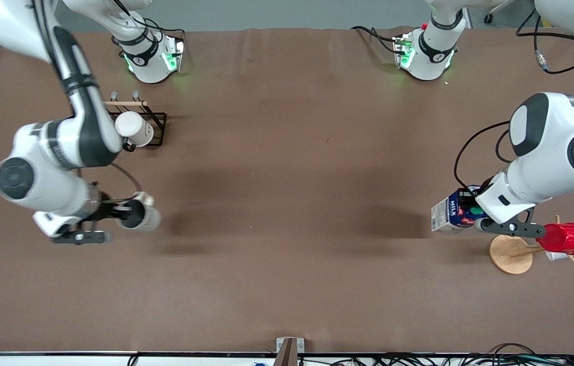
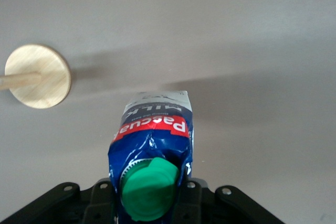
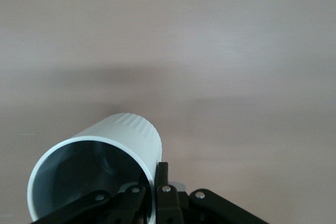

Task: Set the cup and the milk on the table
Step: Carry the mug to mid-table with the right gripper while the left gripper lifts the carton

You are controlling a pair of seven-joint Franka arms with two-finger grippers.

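My glossy white arm shells with black joint bands, round dark grey joint caps, black looping cables, green-lit bases, black gripper brackets with small silver screws.

We see the table (image 1: 287, 152) bare across its broad middle, open passage between both arms. Toward the right arm's end, a black wire rack (image 1: 157, 127) holding a white mug (image 1: 134, 128) stands in the way, farther from the front camera than the right gripper (image 1: 126, 213) clamping the cup (image 1: 142, 217). Toward the left arm's end, a wooden stand (image 1: 513, 254) bearing a red cup (image 1: 566, 238) crowds the left gripper (image 1: 470, 211) gripping the milk (image 1: 449, 211).
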